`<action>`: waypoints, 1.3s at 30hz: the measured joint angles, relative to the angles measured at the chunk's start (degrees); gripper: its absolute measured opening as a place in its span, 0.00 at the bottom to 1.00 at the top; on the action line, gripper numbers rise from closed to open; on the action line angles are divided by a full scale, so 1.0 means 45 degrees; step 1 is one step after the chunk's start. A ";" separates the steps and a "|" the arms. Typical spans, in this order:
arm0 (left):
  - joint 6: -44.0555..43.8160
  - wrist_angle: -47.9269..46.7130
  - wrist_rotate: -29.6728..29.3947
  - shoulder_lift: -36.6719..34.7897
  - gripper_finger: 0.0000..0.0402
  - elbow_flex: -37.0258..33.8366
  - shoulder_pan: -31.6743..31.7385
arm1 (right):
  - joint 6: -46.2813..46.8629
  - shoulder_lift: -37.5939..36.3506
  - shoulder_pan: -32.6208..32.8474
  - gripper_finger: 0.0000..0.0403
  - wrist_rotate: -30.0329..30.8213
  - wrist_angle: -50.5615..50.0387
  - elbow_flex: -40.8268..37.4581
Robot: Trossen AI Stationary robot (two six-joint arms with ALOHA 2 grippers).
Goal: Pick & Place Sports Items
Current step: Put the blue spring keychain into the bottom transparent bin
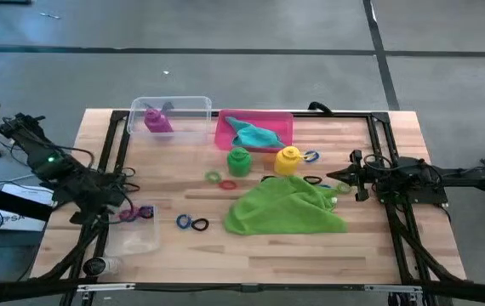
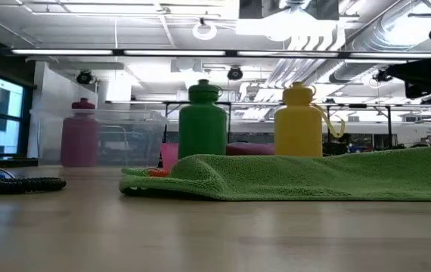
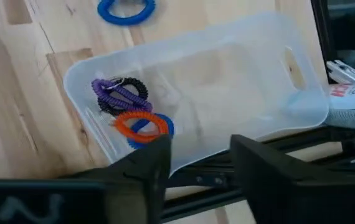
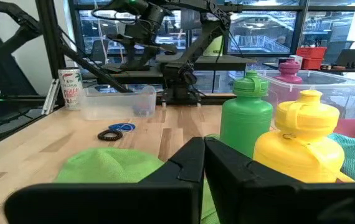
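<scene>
A purple bottle (image 1: pixel 157 120) stands in the far clear tub (image 1: pixel 193 105). A teal cloth (image 1: pixel 255 134) lies on the pink tray (image 1: pixel 282 119). A green bottle (image 1: pixel 239 159) and a yellow bottle (image 1: pixel 288 159) stand upright on the table beside the large green cloth (image 1: pixel 283 209), which lies bunched on the wood. Coloured rings lie loose on the table (image 1: pixel 193 223). More rings (image 3: pixel 127 109) lie in the near clear tub (image 3: pixel 240 68). My left gripper (image 3: pixel 199 149) hangs open over that tub's edge. My right gripper (image 4: pixel 203 149) is shut, right of the yellow bottle (image 4: pixel 305 140).
Green and orange rings (image 1: pixel 220 179) lie near the green bottle, and blue and black rings (image 1: pixel 311 158) near the yellow one. Black frame rails (image 1: pixel 396 212) run along both table sides. A can (image 4: pixel 70 88) stands at the table's left edge. Bare wood lies along the near edge.
</scene>
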 joint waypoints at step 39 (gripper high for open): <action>-0.0734 0.3551 -0.0324 0.2644 0.44 0.0015 0.4027 | 0.0000 0.0002 0.0000 0.00 0.0001 0.0000 0.0003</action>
